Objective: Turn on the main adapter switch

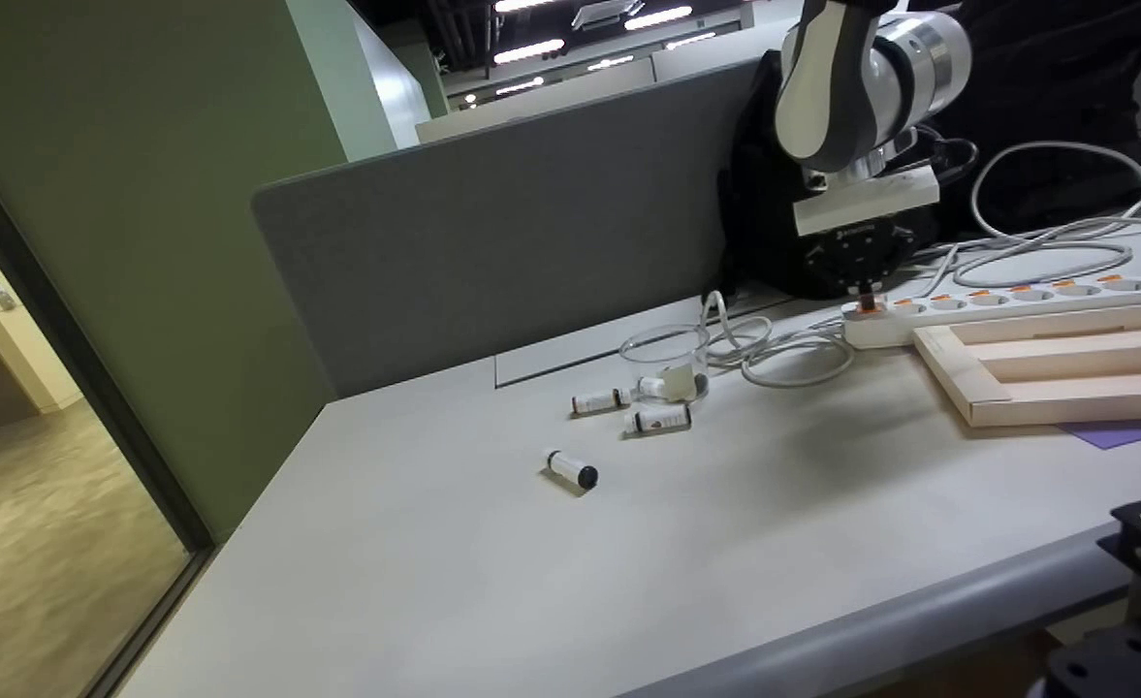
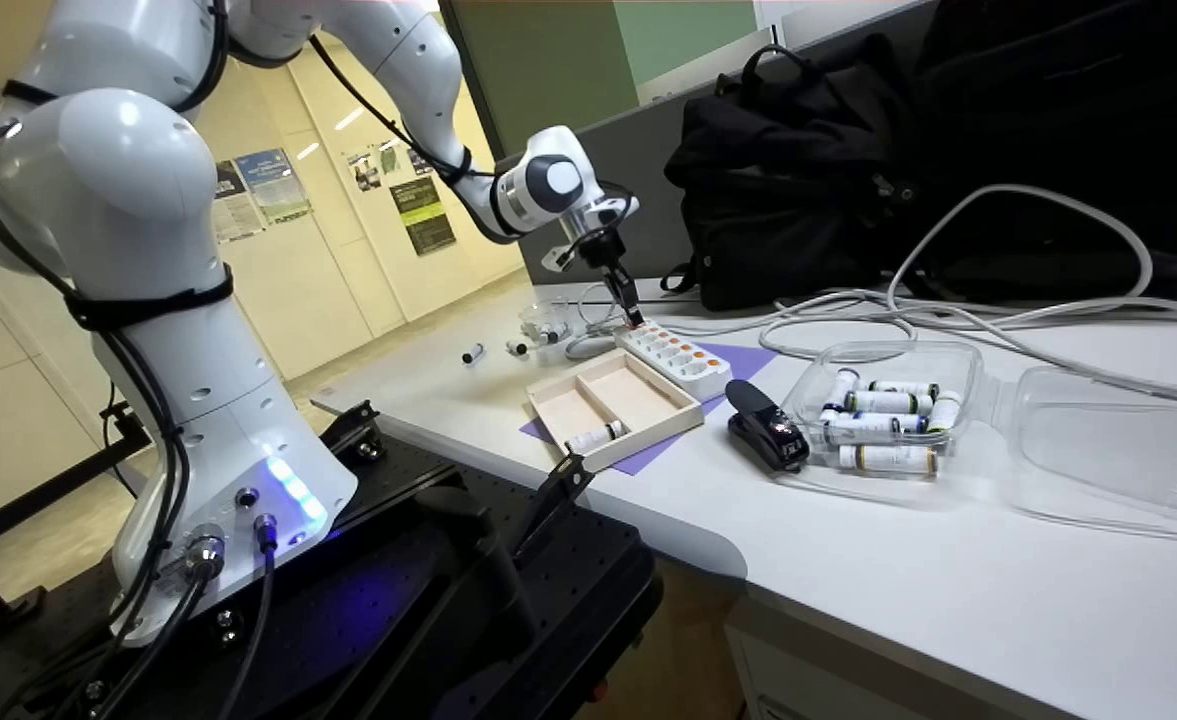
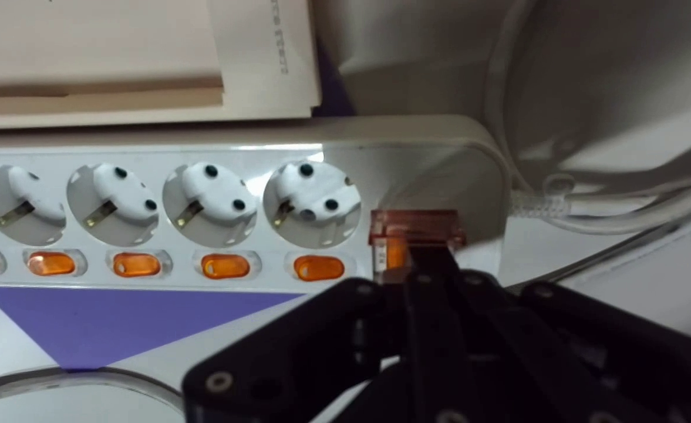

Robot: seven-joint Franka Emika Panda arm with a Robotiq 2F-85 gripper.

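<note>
Switch [image 3: 417, 226], small and red-orange, sits at the end of the white adapter [image 2: 676, 358] where the cable [image 3: 609, 205] enters; the adapter lies on the counter [image 1: 434, 572], just beside the wooden tray [image 2: 628, 390]. Our tool [image 3: 430, 254] points down onto the switch, its fingers together, it seems, with nothing between them. They hide part of it, so we cannot tell which half they bear on, or whether it is on. To press well, we should use the paired tips as one blunt point, centre them on its raised half and push straight down, gently but fully. A slanted push could skid off or slide the adapter.
</note>
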